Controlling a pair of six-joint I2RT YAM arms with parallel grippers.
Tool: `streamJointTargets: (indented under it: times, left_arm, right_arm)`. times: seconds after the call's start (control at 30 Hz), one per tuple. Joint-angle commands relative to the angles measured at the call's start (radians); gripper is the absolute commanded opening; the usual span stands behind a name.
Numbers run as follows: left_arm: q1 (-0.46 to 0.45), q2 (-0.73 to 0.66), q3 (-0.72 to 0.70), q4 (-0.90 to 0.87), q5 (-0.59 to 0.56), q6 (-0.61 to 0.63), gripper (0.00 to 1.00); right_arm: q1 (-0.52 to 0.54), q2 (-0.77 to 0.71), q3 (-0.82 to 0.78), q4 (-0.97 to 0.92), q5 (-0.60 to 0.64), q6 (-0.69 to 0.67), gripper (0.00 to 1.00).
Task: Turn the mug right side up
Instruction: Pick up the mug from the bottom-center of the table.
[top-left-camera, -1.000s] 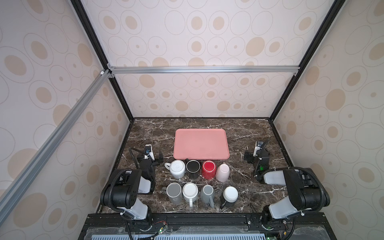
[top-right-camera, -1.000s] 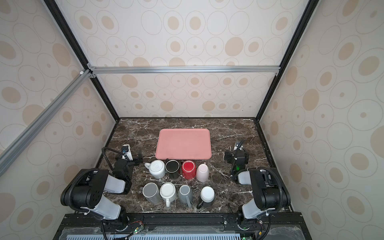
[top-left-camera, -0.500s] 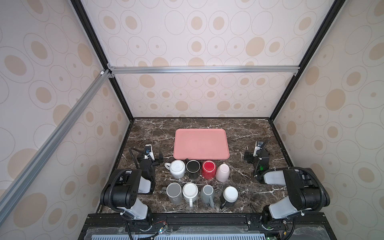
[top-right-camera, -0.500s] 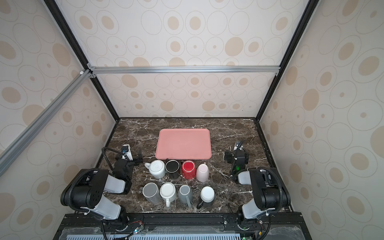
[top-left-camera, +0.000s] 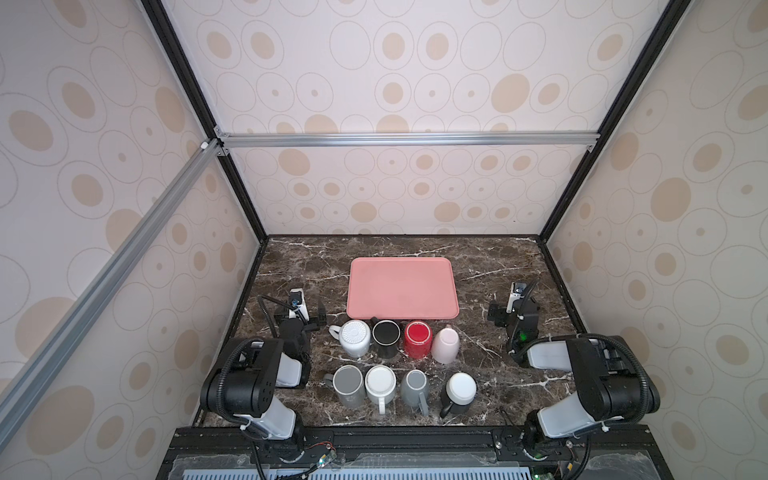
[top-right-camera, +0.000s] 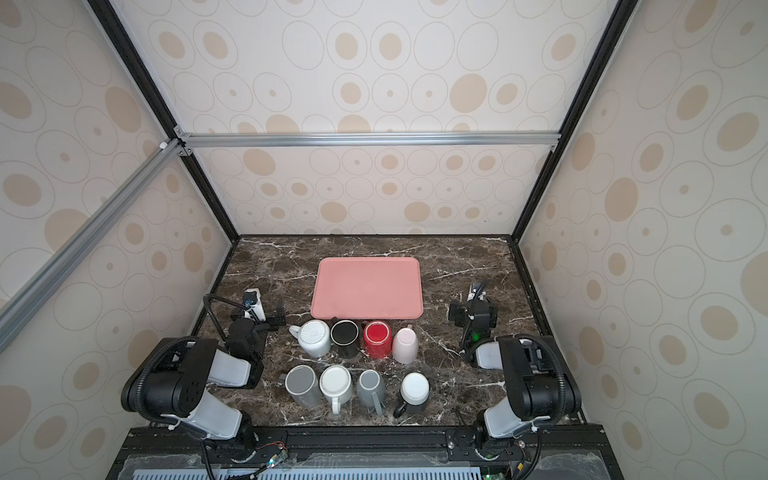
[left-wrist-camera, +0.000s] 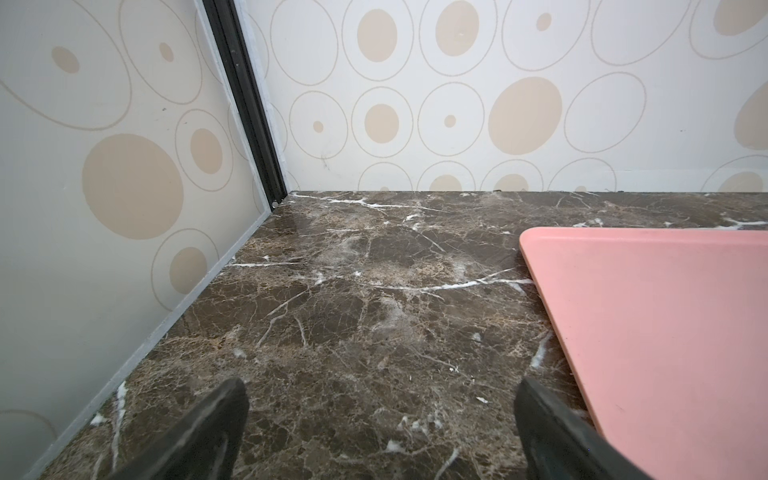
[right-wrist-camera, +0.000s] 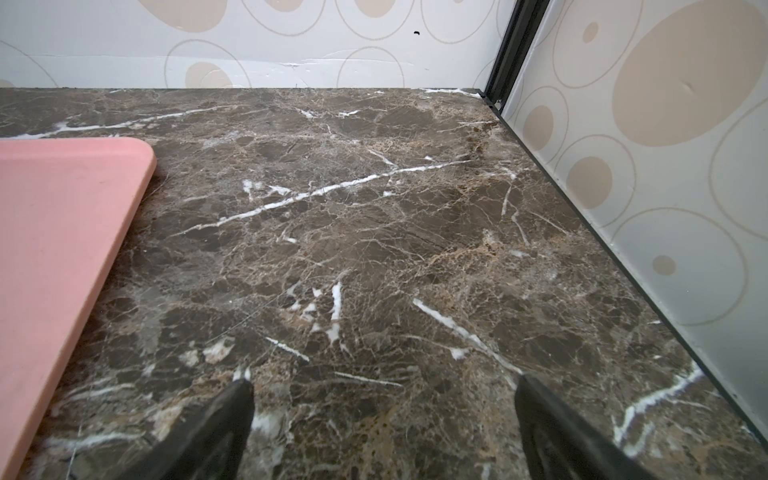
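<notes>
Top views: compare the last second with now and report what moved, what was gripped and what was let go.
Nothing visibly changed. The left gripper and right gripper stay parked on either side, jaws open and empty above the marble tabletop. The eight mugs in their two rows and the pink tray keep their places; no mug has been touched.

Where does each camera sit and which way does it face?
Top views: high at the front, looking down on mugs, pink tray, left arm, right arm.
Left wrist: low, facing the back-left corner; open left gripper.
Right wrist: low, facing the back-right corner; open right gripper.
Shared: both wrist views catch the pink tray.
</notes>
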Motion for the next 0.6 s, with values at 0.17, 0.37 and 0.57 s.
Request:
streamJointTargets:
  times: [0.17, 0.37, 0.57]
  left_arm:
    - [0.0, 0.01, 0.027, 0.031, -0.006, 0.02, 0.99]
    - [0.001, -0.012, 0.017, 0.033, -0.06, 0.001, 0.99]
    - [0.0, -0.171, 0.069, -0.19, -0.17, -0.034, 0.99]
  right_arm:
    - [0.006, 0.012, 0.022, 0.019, 0.004, -0.008, 1.0]
    - [0.005, -0.013, 0.014, 0.02, 0.051, 0.008, 1.0]
    - [0.005, -0.026, 0.008, 0.022, 0.05, 0.002, 1.0]
